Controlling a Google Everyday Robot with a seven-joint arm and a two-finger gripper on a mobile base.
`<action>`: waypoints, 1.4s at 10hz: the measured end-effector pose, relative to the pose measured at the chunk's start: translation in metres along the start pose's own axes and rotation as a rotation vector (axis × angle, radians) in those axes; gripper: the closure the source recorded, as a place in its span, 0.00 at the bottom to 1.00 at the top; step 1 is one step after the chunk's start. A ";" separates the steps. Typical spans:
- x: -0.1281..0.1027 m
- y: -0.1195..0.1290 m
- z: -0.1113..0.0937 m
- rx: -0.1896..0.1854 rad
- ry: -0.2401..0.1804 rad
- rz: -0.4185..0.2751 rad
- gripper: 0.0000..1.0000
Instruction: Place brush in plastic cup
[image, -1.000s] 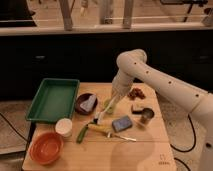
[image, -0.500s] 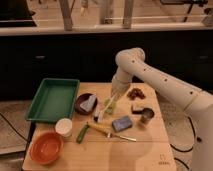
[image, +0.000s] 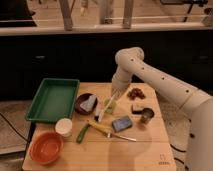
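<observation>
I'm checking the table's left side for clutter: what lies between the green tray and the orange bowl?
In the camera view, only the white cup sits between the green tray and orange bowl. The hand hangs farther right.

We see the gripper well above the middle of the wooden table, right above the plastic cup. The brush slants from the gripper down past the cup's left side. Nearby lie a green chilli, a yellow stick, a white cup, a green tray and an orange bowl.
</observation>
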 end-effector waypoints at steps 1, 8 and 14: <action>0.001 0.001 0.001 -0.003 -0.002 0.001 0.99; 0.008 -0.007 0.007 -0.012 -0.017 -0.001 0.99; 0.014 -0.014 0.010 -0.024 -0.026 -0.008 0.99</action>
